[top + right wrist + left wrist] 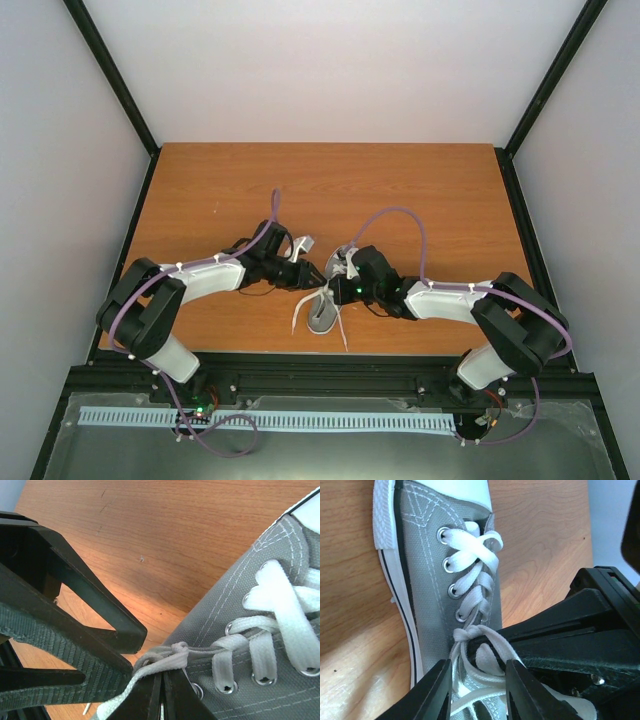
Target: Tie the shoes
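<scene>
Near desk (400, 180) front edge | right jaws clenched on lace (487, 660) at sneaker (422, 570) knot (176, 653) | left jaws released astride lace | I'd clench left, then pull outward evenly.

Grey sneaker (322, 316) on wooden table (400, 180)

1. The shoe (425, 580) is made of matt grey canvas.
2. Its sole (382, 510) is formed of ribbed white rubber.
3. The laces (470, 540) are woven of flat white cloth.
4. The eyelets (448, 565) are made of shiny metal.
5. The table (545, 540) is finished in smooth, faintly glossy wood grain.
6. The left fingers (436, 692) are moulded in matt black plastic.
</scene>
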`<action>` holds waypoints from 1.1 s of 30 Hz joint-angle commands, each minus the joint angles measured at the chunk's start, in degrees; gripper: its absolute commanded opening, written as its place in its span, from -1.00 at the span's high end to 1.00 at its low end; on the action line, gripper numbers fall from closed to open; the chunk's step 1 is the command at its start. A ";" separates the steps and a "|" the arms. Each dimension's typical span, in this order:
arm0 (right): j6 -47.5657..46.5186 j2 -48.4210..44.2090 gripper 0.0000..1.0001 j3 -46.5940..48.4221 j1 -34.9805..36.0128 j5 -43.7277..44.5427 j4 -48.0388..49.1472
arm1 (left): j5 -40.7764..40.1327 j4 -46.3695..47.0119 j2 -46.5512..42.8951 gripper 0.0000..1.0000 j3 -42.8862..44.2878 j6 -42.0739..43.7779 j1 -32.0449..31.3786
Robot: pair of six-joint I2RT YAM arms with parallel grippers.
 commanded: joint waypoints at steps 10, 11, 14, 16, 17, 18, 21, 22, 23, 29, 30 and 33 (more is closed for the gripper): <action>0.10 0.01 0.94 -0.72 0.45 1.08 -0.04 | 4.72 5.04 1.91 0.36 0.81 -1.36 0.45; 0.18 0.01 0.94 -0.71 0.45 1.05 0.03 | 4.94 5.26 2.02 0.37 0.77 -1.47 0.44; 0.27 0.05 0.94 -0.71 0.45 1.03 0.17 | 5.84 6.26 2.22 0.44 0.50 -1.91 0.42; 0.28 0.06 0.94 -0.71 0.45 1.02 0.16 | 6.45 7.25 2.55 0.50 0.29 -2.45 0.42; 0.27 0.07 0.94 -0.71 0.45 0.97 0.21 | 6.81 7.74 2.70 0.54 0.26 -2.79 0.33; 0.35 0.13 0.94 -0.75 0.45 0.96 0.21 | 7.28 8.22 2.85 0.58 0.19 -3.14 0.28; 0.50 0.18 0.94 -0.53 0.45 0.95 0.40 | 8.29 9.09 2.97 0.69 -0.22 -3.76 0.15; 0.50 0.14 0.94 -0.56 0.45 0.94 0.48 | 8.46 9.23 2.89 0.72 -0.28 -3.84 0.15; 0.53 0.14 0.94 -0.56 0.45 0.99 0.47 | 8.73 9.29 2.84 0.76 -0.43 -3.96 0.08; 1.06 -0.44 0.94 -0.66 0.45 1.27 0.71 | 8.65 9.06 1.32 0.98 -1.09 -4.28 0.06; 1.05 -0.74 0.94 -0.73 0.45 1.51 0.51 | 7.72 8.45 0.51 0.98 -1.22 -4.03 0.06; 1.07 -2.18 0.94 -0.86 0.45 2.52 -0.95 | 2.52 6.18 -2.28 0.99 -1.54 -3.11 0.06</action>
